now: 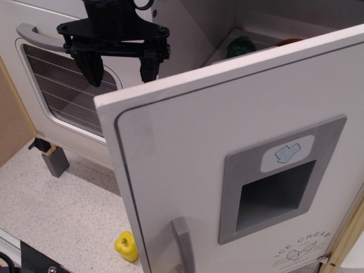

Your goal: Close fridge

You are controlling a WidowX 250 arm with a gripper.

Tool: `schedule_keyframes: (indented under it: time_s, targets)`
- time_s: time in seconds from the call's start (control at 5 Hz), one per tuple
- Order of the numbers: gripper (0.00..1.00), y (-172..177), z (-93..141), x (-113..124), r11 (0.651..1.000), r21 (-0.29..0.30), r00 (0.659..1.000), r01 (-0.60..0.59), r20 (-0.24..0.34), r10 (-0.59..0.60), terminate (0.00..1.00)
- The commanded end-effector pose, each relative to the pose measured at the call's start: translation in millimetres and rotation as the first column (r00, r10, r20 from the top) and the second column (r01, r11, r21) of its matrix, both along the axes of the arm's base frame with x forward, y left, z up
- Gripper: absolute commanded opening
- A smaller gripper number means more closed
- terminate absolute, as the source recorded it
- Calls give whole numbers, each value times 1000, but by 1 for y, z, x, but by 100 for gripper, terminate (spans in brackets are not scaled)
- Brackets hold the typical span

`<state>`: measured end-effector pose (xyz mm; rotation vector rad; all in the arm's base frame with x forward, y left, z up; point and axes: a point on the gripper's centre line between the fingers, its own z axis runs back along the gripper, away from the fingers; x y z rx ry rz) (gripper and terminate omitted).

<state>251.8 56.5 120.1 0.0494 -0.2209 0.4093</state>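
Observation:
The white fridge door (187, 153) stands swung wide open toward the camera, filling the right and middle of the view. It has a grey vertical handle (182, 244), a grey recessed dispenser panel (278, 182) with an ice-cube sticker (287, 152) and "ICE CREAM" lettering (307, 245). My black gripper (120, 69) hangs open and empty just above and behind the door's upper left corner, not touching it. Behind the door's top edge the fridge interior shows a dark green item (242, 46) and a red item (289, 41).
The white oven door (68, 85) with wire-rack window and grey horizontal handle (35, 34) stands behind the gripper at left. A yellow toy pepper (126, 245) lies on the speckled floor by the door's lower edge. A grey block (55, 161) stands under the oven.

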Motion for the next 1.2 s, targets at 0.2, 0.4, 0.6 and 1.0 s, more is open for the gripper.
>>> schedule_keyframes:
  time_s: [0.2, 0.4, 0.6, 1.0]
  targets:
    - [100, -11, 28, -3, 995, -5, 995, 100, -2, -100, 0]
    - [100, -18, 49, -4, 990, -54, 990, 133, 53, -130, 0]
    - [100, -29, 72, -4, 971, -74, 972, 229, 72, -224, 0]
    - [100, -62, 110, -30, 903, -103, 905, 417, 146, -400, 0]
